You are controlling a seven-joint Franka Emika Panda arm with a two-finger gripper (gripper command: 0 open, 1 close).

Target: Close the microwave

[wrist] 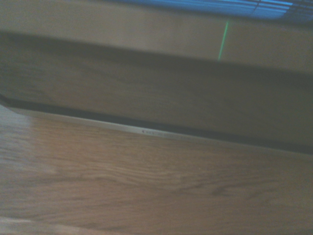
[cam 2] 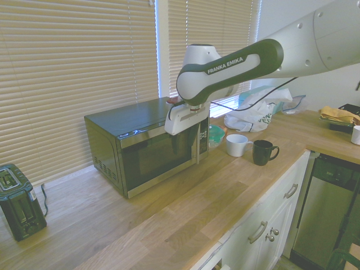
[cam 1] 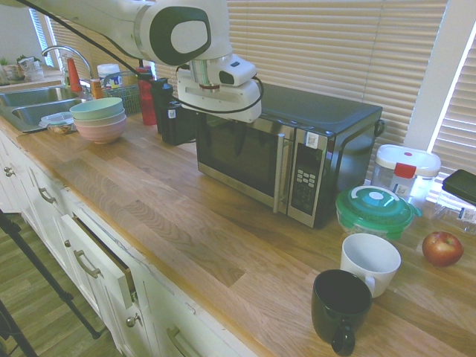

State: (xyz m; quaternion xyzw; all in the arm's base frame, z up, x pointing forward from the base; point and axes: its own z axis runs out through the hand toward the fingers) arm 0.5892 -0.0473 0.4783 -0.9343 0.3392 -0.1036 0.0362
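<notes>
The microwave (cam 1: 286,160) stands on the wooden counter (cam 1: 149,208), and its dark glass door lies flush with the stainless front in both exterior views. The silver bar handle (cam 1: 280,172) runs upright beside the keypad. My gripper (cam 1: 217,110) hangs in front of the door's upper left part, close to the top edge. From the other side the microwave (cam 2: 147,147) has my gripper (cam 2: 181,125) at its front top edge. The fingers are hidden behind the hand. The wrist view is a blur of the microwave's lower front edge (wrist: 156,131) above the counter (wrist: 146,181).
Left of the microwave stand a black bottle (cam 1: 161,104), a red bottle (cam 1: 146,97), stacked bowls (cam 1: 98,119) and the sink (cam 1: 33,100). To its right sit a green-lidded container (cam 1: 374,210), white cup (cam 1: 370,262), black mug (cam 1: 341,305) and apple (cam 1: 442,248). A toaster (cam 2: 19,201) stands further off.
</notes>
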